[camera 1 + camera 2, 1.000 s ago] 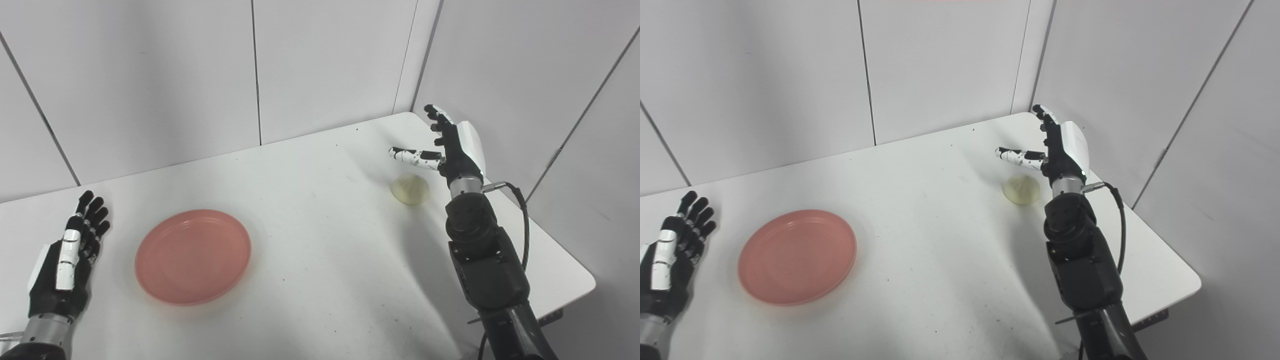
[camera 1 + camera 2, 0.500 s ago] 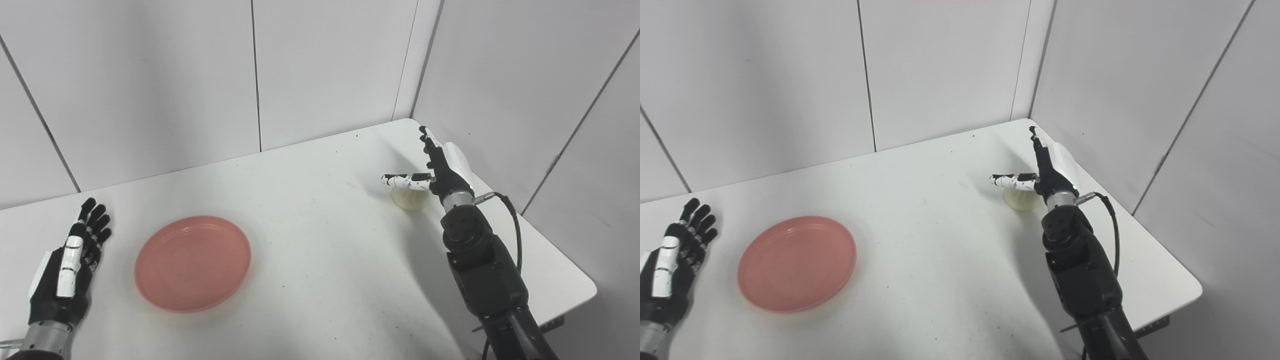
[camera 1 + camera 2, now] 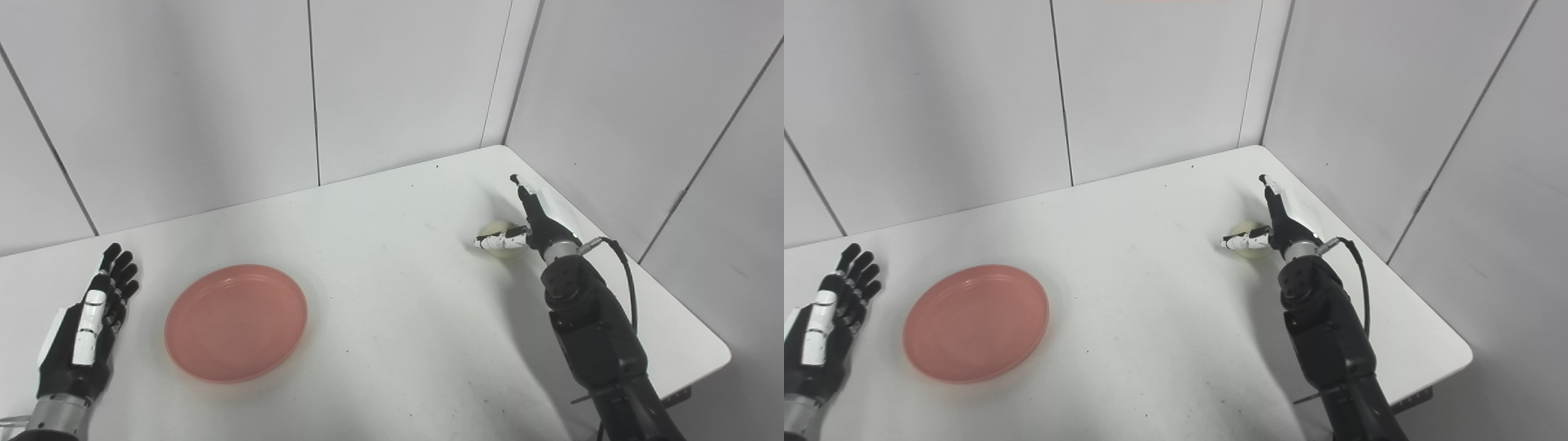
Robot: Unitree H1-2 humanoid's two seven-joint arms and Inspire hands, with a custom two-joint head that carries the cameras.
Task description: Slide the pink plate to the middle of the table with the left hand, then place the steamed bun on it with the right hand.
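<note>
The pink plate (image 3: 236, 321) lies flat on the white table (image 3: 392, 294), left of the middle. My left hand (image 3: 86, 331) rests open and empty on the table to the plate's left, apart from it. The pale steamed bun (image 3: 499, 237) sits near the table's right side. My right hand (image 3: 527, 223) is down at the bun with its fingers straight. The thumb (image 3: 499, 241) lies across the bun's front and the fingers reach past its right side. The bun is partly hidden by the thumb.
White wall panels (image 3: 404, 79) stand close behind the table and along its right side, meeting in a corner just beyond the bun. The table's right edge (image 3: 692, 318) runs behind my right forearm (image 3: 594, 343).
My right hand has come down from above the bun to beside it, with the thumb now across its front. The plate, the bun and my left hand have stayed in place; the camera tilted slightly.
</note>
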